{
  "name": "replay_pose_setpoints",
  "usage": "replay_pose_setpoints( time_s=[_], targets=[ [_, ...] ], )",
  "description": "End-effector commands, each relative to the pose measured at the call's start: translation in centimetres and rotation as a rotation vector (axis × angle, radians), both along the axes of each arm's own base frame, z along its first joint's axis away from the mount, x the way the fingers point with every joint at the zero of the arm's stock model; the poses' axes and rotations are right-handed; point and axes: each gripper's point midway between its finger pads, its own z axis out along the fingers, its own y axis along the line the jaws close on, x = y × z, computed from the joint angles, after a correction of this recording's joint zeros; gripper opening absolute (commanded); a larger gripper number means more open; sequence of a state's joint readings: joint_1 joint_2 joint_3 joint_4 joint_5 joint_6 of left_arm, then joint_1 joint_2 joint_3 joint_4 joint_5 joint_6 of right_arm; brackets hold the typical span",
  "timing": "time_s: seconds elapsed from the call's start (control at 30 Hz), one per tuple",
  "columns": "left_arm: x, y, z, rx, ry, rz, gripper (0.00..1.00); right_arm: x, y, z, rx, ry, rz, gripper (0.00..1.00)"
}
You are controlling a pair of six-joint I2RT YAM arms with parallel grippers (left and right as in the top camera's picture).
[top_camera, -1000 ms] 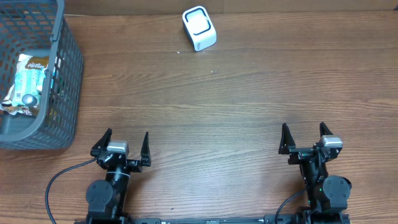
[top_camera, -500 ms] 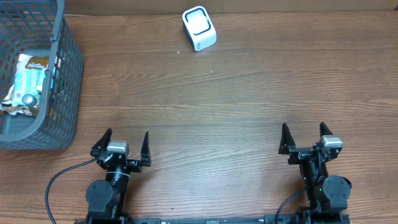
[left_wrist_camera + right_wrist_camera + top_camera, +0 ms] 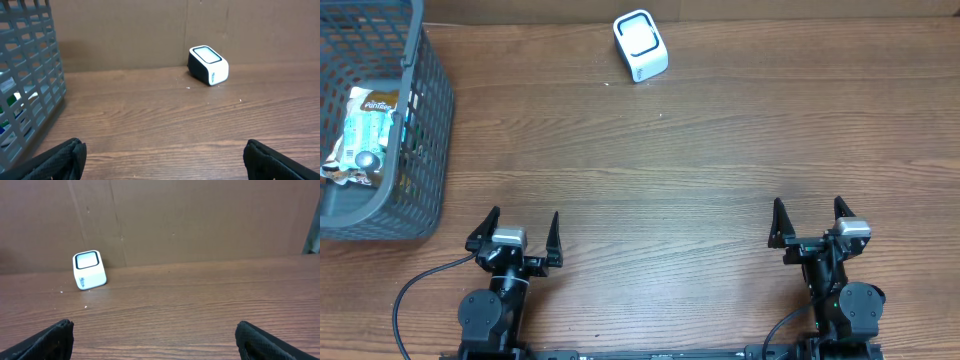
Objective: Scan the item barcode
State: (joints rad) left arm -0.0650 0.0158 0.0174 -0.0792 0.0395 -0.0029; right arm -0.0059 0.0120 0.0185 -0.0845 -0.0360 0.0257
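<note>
A white barcode scanner (image 3: pixel 640 45) with a dark window on top sits at the back of the wooden table, also seen in the left wrist view (image 3: pixel 208 65) and the right wrist view (image 3: pixel 89 269). A packaged item (image 3: pixel 363 135) with a pale wrapper lies inside the grey basket (image 3: pixel 432 120) at the far left. My left gripper (image 3: pixel 518 231) rests near the front edge, open and holding nothing. At the front right my right gripper (image 3: pixel 810 221) also stands open with bare table between its fingers. Both are far from the scanner and the item.
The grey mesh basket (image 3: pixel 35 85) rises close on the left of the left gripper. A brown cardboard wall (image 3: pixel 200 220) backs the table behind the scanner. A black cable (image 3: pixel 415 290) loops beside the left arm's base.
</note>
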Motion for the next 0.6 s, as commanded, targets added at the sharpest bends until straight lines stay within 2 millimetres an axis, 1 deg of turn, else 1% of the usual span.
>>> replay_pose_setpoints(
  time_s=[0.0,0.1,0.5,0.57],
  targets=[
    [0.02,0.33,0.27,0.015,-0.018,0.016,1.0,0.01,-0.11,-0.28,-0.004,0.0,-0.008,1.0],
    [-0.03,0.33,-0.31,0.017,0.005,0.016,1.0,0.01,-0.12,-0.28,-0.004,0.0,-0.009,1.0],
    [-0.03,0.34,-0.31,0.017,0.005,0.017,0.99,0.01,-0.11,-0.28,-0.004,0.0,-0.008,1.0],
    [0.02,0.68,-0.13,0.021,-0.003,0.036,0.99,0.01,-0.12,-0.28,-0.004,0.0,-0.009,1.0]
  ],
)
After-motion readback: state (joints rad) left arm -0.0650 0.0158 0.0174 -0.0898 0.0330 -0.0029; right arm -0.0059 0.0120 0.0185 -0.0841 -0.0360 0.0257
